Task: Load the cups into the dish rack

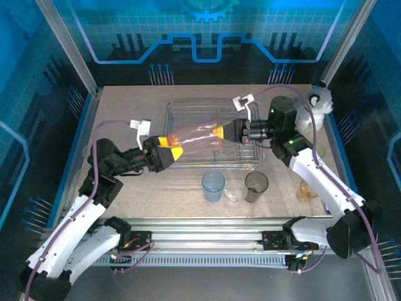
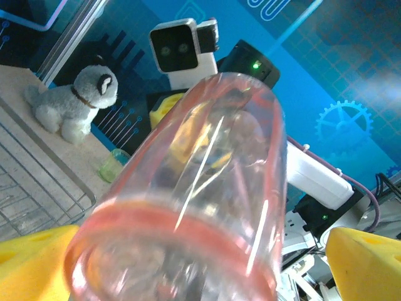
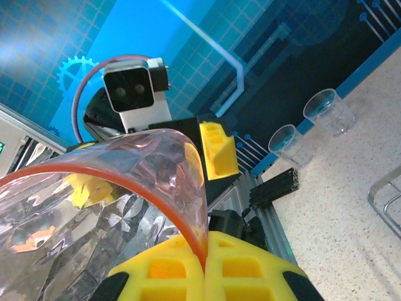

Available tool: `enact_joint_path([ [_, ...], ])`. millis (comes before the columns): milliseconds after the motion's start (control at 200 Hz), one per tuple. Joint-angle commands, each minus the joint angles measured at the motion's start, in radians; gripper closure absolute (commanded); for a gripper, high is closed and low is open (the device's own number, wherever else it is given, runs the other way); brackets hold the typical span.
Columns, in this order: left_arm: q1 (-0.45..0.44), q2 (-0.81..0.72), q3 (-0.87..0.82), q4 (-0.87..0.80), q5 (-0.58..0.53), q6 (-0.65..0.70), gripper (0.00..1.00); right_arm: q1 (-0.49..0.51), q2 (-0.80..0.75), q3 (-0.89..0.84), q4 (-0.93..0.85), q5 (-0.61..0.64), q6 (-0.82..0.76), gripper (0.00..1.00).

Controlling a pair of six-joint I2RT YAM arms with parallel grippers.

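From the top view, the pink cup (image 1: 199, 135) hangs sideways over the dish rack (image 1: 182, 110), at 12 o'clock from the blue cup (image 1: 213, 184) standing on the tabletop (image 1: 156, 188). My right end effector (image 1: 224, 132) meets it from 3 o'clock, and the left end effector (image 1: 169, 149) from 9.

On the left wrist view, the jaws are spread wide, straddling the cup's base without gripping it.

On the right wrist view, the fingers are clenched on the rim alone. I judge that thin pinch could let the cup swing or slip onto the prongs.
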Motion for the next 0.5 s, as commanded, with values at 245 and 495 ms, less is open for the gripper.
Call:
enact_joint_path([
  [245,-0.025,0.039,0.02,0.041,0.05,-0.007,0.01,0.039,0.027,0.04,0.021,0.009,0.0,1.0],
  [495,-0.038,0.048,0.028,0.046,0.065,-0.003,0.15,0.038,0.042,0.039,0.018,0.021,0.005,1.0],
])
